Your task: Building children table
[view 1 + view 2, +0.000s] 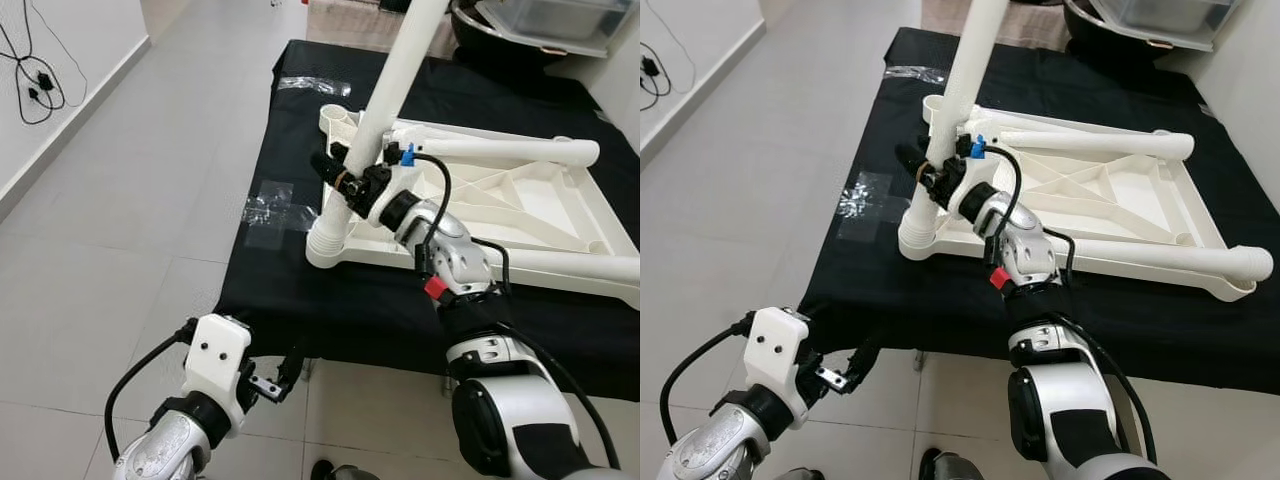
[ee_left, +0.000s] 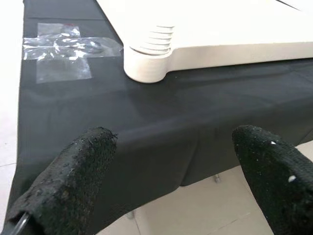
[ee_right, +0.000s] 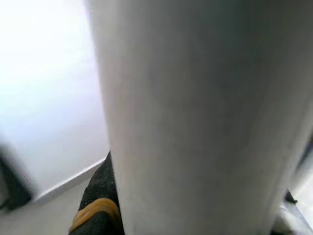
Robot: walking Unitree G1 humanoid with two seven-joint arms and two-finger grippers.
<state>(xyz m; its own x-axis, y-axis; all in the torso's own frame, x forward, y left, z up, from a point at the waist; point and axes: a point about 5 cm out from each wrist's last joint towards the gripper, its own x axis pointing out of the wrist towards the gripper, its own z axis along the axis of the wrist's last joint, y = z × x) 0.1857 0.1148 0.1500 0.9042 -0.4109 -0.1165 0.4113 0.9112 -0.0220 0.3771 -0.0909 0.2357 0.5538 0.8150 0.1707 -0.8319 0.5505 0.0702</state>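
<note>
A white plastic children's table top (image 1: 520,200) lies upside down on a black cloth-covered surface (image 1: 300,290). One white leg (image 1: 395,90) stands tilted in its near left corner socket (image 2: 146,58). My right gripper (image 1: 340,175) is shut on this leg just above the socket; the right wrist view has the leg (image 3: 195,117) pressed close against a black finger (image 3: 98,210) with a yellow band. Two more legs lie on the top, one along the far side (image 1: 500,150) and one along the near side (image 1: 560,265). My left gripper (image 1: 285,375) hangs open and empty below the cloth's front edge.
Crumpled clear plastic (image 1: 268,205) lies on the cloth left of the socket, with another piece (image 1: 315,85) at the far end. Cables (image 1: 35,80) hang on the left wall. Bins (image 1: 540,25) stand at the back right. Grey tiled floor (image 1: 120,250) stretches to the left.
</note>
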